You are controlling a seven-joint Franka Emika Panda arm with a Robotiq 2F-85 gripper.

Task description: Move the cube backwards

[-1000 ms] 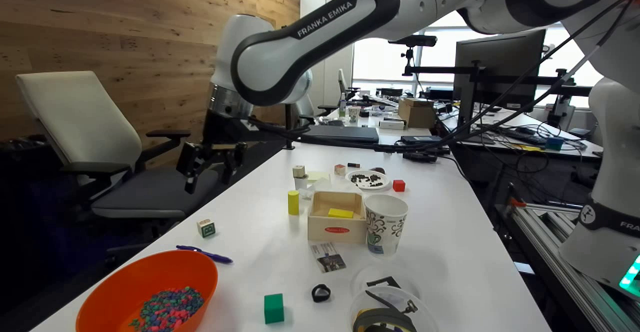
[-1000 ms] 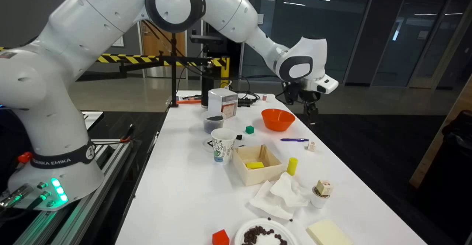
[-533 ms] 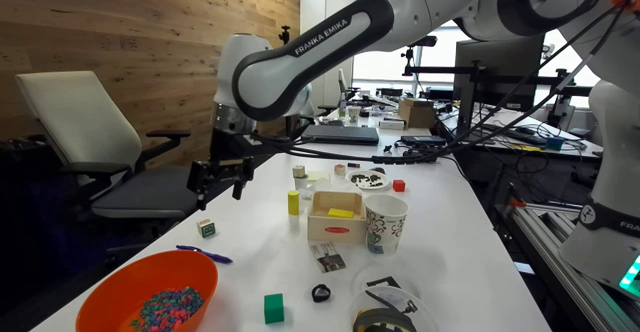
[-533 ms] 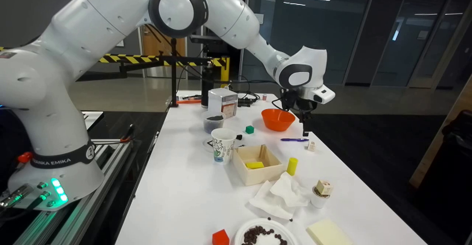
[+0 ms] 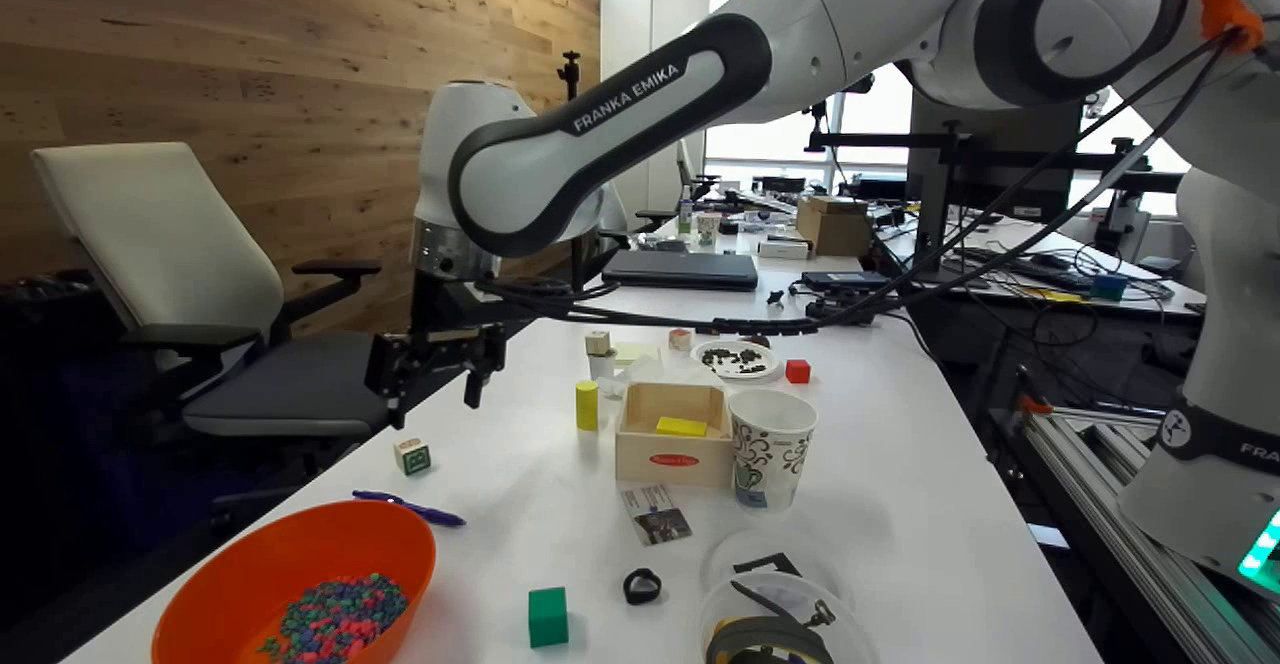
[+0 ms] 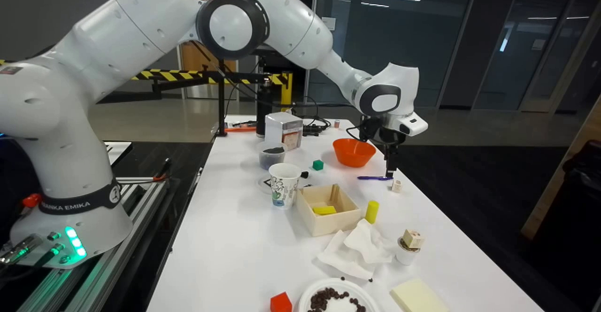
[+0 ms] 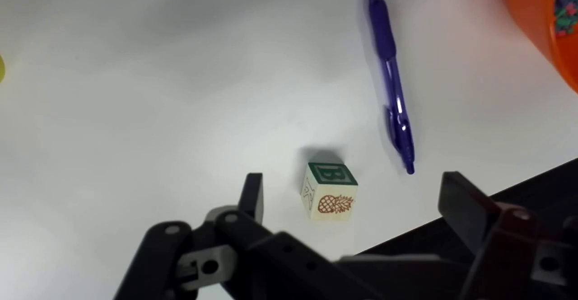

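The cube (image 5: 412,456) is a small lettered wooden block with a dark green B face and pale sides, one bearing a pineapple. It rests on the white table near its edge, also in an exterior view (image 6: 396,186). In the wrist view the cube (image 7: 332,196) lies between the two fingers in the picture, nearer the left one, touching neither. My gripper (image 7: 352,183) is open and empty, fingers spread wide. In both exterior views the gripper (image 5: 435,409) (image 6: 389,172) hangs above the table edge, a little above the cube.
A purple pen (image 7: 390,74) lies beside the cube. An orange bowl (image 5: 400,544) of small coloured pieces stands past the pen. A yellow cylinder (image 5: 587,406), wooden box (image 5: 650,459), paper cup (image 5: 770,454) and bright green cube (image 5: 548,617) stand farther in. The table edge (image 7: 397,234) runs close by.
My gripper has come down towards the table and the cube, staying open. The cube and the other things have not moved.
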